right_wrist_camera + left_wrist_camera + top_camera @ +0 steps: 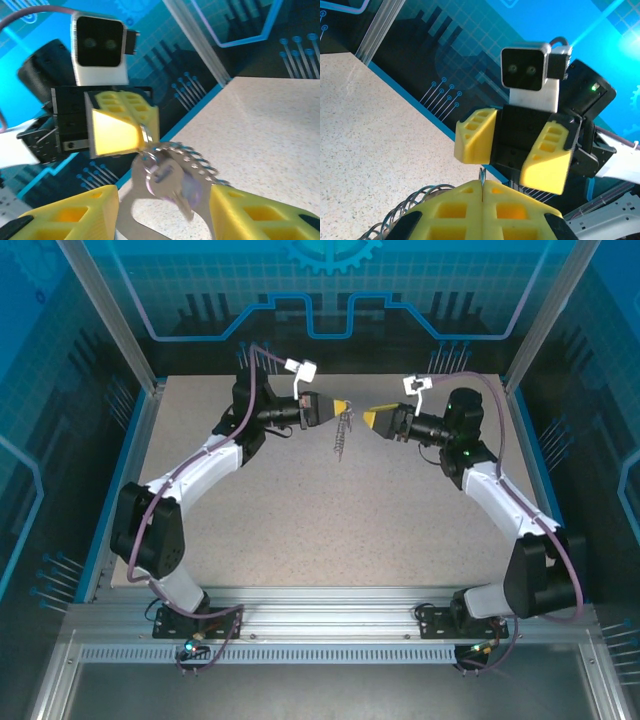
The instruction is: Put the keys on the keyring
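Holding the Keyring Aloft for Key Fitting

**Surface.** The speckled surface (300, 530) carries nothing of the task. All work takes place in the air above its middle, toward the far edge.

**Arms.** The left arm (200, 465) and right arm (500, 490) reach inward so that their tips face each other, close but apart. This nose-to-nose posture lets one side act as a fixture while the other does the fitting.

**Jaws.** The left jaws are closed on a thin metal part of the keyring (127, 197), with the pinch line visible in the left wrist view. The right jaws stand apart and grip nothing, and the hanging bundle lies between them without contact.

**Keyring.** It hangs below the left jaws, clear of the surface. Held there, its loop can swing freely and be approached from the right side.

**Spiral.** The coiled metal spiral dangles beside the loop, drawn straight down by its own weight.

**Key.** One small key (164, 177), with a lilac tint at its blurred head, hangs with the bundle. It appears to be on the ring, but the blur prevents confirmation.
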You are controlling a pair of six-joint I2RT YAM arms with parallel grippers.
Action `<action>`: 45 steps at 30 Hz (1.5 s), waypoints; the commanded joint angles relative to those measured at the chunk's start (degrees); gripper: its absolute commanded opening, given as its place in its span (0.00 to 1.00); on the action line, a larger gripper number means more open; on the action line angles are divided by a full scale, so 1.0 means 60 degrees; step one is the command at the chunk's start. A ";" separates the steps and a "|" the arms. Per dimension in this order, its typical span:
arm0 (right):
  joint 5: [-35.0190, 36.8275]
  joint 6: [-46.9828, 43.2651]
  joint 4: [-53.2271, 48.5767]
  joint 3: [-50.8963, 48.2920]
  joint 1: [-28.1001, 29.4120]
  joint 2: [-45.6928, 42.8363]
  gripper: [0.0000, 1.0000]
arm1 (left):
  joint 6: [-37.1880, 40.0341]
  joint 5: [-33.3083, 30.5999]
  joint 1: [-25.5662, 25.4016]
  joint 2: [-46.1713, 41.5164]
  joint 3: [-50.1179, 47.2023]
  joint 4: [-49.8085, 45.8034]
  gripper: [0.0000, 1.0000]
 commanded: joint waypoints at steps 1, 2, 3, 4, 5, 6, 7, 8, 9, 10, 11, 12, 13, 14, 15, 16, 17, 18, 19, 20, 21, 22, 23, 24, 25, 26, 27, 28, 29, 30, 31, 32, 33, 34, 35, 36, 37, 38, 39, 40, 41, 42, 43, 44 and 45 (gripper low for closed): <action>0.1545 -0.0294 0.0181 -0.0524 0.0291 -0.0676 0.55 | -0.0259 -0.0338 -0.0247 -0.0663 -0.0094 0.0873 0.00; 0.1810 -0.0425 0.0071 -0.0657 0.0417 -0.0840 0.56 | -0.0212 -0.0424 -0.0305 -0.0724 -0.0119 0.0791 0.00; 0.2038 -0.0549 -0.0010 -0.0778 0.0542 -0.0999 0.57 | -0.0144 -0.0500 -0.0359 -0.0775 -0.0138 0.0703 0.00; 0.2216 -0.0620 -0.0052 -0.0882 0.0628 -0.1125 0.58 | -0.0093 -0.0513 -0.0407 -0.0813 -0.0138 0.0629 0.00; 0.2393 -0.0707 -0.0099 -0.0977 0.0740 -0.1271 0.59 | -0.0051 -0.0565 -0.0449 -0.0850 -0.0137 0.0556 0.00; 0.2586 -0.0794 -0.0179 -0.1054 0.0864 -0.1410 0.60 | -0.0011 -0.0609 -0.0475 -0.0873 -0.0137 0.0489 0.00; 0.2718 -0.0868 -0.0229 -0.1094 0.0936 -0.1504 0.60 | 0.0019 -0.0625 -0.0514 -0.0893 -0.0161 0.0445 0.00; 0.2905 -0.0944 -0.0289 -0.1105 0.1047 -0.1653 0.60 | 0.0040 -0.0665 -0.0541 -0.0920 -0.0153 0.0400 0.00; 0.3082 -0.1016 -0.0350 -0.1105 0.1172 -0.1770 0.60 | 0.0056 -0.0697 -0.0548 -0.0938 -0.0152 0.0357 0.00; 0.3204 -0.1088 -0.0385 -0.1346 0.1259 -0.1873 0.61 | 0.0067 -0.0707 -0.0571 -0.0953 -0.0153 0.0340 0.00; 0.3319 -0.1149 -0.0444 -0.1378 0.1349 -0.1956 0.61 | 0.0070 -0.0704 -0.0588 -0.0965 -0.0154 0.0313 0.00; 0.3385 -0.1206 -0.0508 -0.1360 0.1410 -0.2015 0.61 | 0.0069 -0.0723 -0.0603 -0.0979 -0.0150 0.0296 0.00; 0.3434 -0.1243 -0.0553 -0.1354 0.1454 -0.2028 0.61 | 0.0084 -0.0738 -0.0618 -0.0983 -0.0137 0.0272 0.00; 0.3473 -0.1262 -0.0585 -0.1333 0.1492 -0.2034 0.61 | 0.0096 -0.0745 -0.0632 -0.0996 -0.0127 0.0238 0.00; 0.3497 -0.1276 -0.0587 -0.1327 0.1509 -0.2046 0.61 | 0.0128 -0.0749 -0.0661 -0.0998 -0.0112 0.0200 0.00; 0.3516 -0.1277 -0.0587 -0.1325 0.1516 -0.2059 0.61 | 0.0165 -0.0753 -0.0674 -0.1012 -0.0107 0.0142 0.00; 0.3544 -0.1291 -0.0594 -0.1332 0.1529 -0.2085 0.61 | 0.0201 -0.0762 -0.0684 -0.1012 -0.0075 0.0084 0.00; 0.3576 -0.1290 -0.0602 -0.1354 0.1538 -0.2103 0.61 | 0.0217 -0.0772 -0.0691 -0.1012 -0.0047 0.0061 0.00; 0.3593 -0.1306 -0.0602 -0.1330 0.1536 -0.2122 0.61 | 0.0224 -0.0766 -0.0700 -0.0998 -0.0034 0.0025 0.00; 0.3597 -0.1306 -0.0616 -0.1320 0.1553 -0.2105 0.61 | 0.0246 -0.0763 -0.0706 -0.0997 -0.0018 0.0004 0.00; 0.3598 -0.1319 -0.0627 -0.1284 0.1552 -0.2076 0.61 | 0.0240 -0.0772 -0.0720 -0.0983 0.0001 -0.0010 0.00; 0.3587 -0.1321 -0.0617 -0.1270 0.1556 -0.2049 0.61 | 0.0254 -0.0762 -0.0720 -0.0983 0.0027 -0.0002 0.00; 0.3578 -0.1321 -0.0604 -0.1246 0.1568 -0.2010 0.61 | 0.0262 -0.0763 -0.0735 -0.0968 0.0041 -0.0028 0.00; 0.3564 -0.1317 -0.0602 -0.1209 0.1568 -0.1962 0.61 | 0.0276 -0.0776 -0.0734 -0.0953 0.0078 -0.0042 0.00; 0.3564 -0.1307 -0.0591 -0.1207 0.1573 -0.1930 0.62 | 0.0290 -0.0775 -0.0748 -0.0946 0.0091 -0.0070 0.00; 0.3572 -0.1306 -0.0577 -0.1207 0.1592 -0.1888 0.62 | 0.0305 -0.0777 -0.0749 -0.0928 0.0106 -0.0096 0.00; 0.3551 -0.1305 -0.0583 -0.1207 0.1608 -0.1844 0.62 | 0.0320 -0.0789 -0.0749 -0.0938 0.0119 -0.0107 0.00; 0.3563 -0.1318 -0.0608 -0.1010 0.1611 -0.1790 0.62 | 0.0330 -0.0768 -0.0750 -0.0925 0.0147 -0.0127 0.00; 0.3576 -0.1333 -0.0658 -0.0891 0.1621 -0.1734 0.62 | 0.0345 -0.0775 -0.0760 -0.0917 0.0163 -0.0143 0.00; 0.3605 -0.1349 -0.0675 -0.0850 0.1626 -0.1678 0.62 | 0.0347 -0.0786 -0.0764 -0.0910 0.0156 -0.0151 0.00; 0.3635 -0.1350 -0.0660 -0.0830 0.1626 -0.1639 0.61 | 0.0339 -0.0778 -0.0764 -0.0898 0.0171 -0.0147 0.00; 0.3653 -0.1350 -0.0660 -0.0805 0.1631 -0.1589 0.61 | 0.0345 -0.0775 -0.0771 -0.0895 0.0174 -0.0142 0.00; 0.3665 -0.1350 -0.0648 -0.0776 0.1649 -0.1526 0.61 | 0.0349 -0.0786 -0.0779 -0.0882 0.0189 -0.0139 0.00; 0.3684 -0.1350 -0.0642 -0.0755 0.1666 -0.1472 0.61 | 0.0341 -0.0796 -0.0779 -0.0880 0.0199 -0.0140 0.00; 0.3717 -0.1351 -0.0646 -0.0740 0.1682 -0.1418 0.61 | 0.0342 -0.0793 -0.0792 -0.0866 0.0203 -0.0128 0.00; 0.3754 -0.1350 -0.0635 -0.0728 0.1698 -0.1355 0.61 | 0.0349 -0.0813 -0.0793 -0.0866 0.0214 -0.0130 0.00; 0.3754 -0.1350 -0.0631 -0.0724 0.1710 -0.1322 0.61 | 0.0348 -0.0817 -0.0793 -0.0866 0.0215 -0.0139 0.00; 0.3768 -0.1350 -0.0620 -0.0724 0.1727 -0.1286 0.60 | 0.0339 -0.0821 -0.0808 -0.0866 0.0216 -0.0146 0.00; 0.3797 -0.1350 -0.0616 -0.0724 0.1727 -0.1257 0.60 | 0.0342 -0.0831 -0.0808 -0.0866 0.0215 -0.0134 0.00; 0.3798 -0.1350 -0.0616 -0.0724 0.1743 -0.1231 0.59 | 0.0339 -0.0821 -0.0808 -0.0866 0.0215 -0.0131 0.00; 0.3798 -0.1357 -0.0638 -0.0724 0.1756 -0.1234 0.58 | 0.0354 -0.0835 -0.0808 -0.0866 0.0208 -0.0144 0.00; 0.3798 -0.1376 -0.0663 -0.0710 0.1770 -0.1226 0.56 | 0.0364 -0.0868 -0.0808 -0.0879 0.0202 -0.0127 0.00; 0.3780 -0.1387 -0.0696 -0.0709 0.1759 -0.1229 0.53 | 0.0371 -0.0899 -0.0808 -0.0880 0.0198 -0.0121 0.00; 0.3730 -0.1408 -0.0729 -0.0709 0.1777 -0.1243 0.47 | 0.0375 -0.0928 -0.0808 -0.0894 0.0190 -0.0126 0.00; 0.3683 -0.1436 -0.0755 -0.0709 0.1786 -0.1251 0.42 | 0.0382 -0.0960 -0.0808 -0.0895 0.0182 -0.0119 0.00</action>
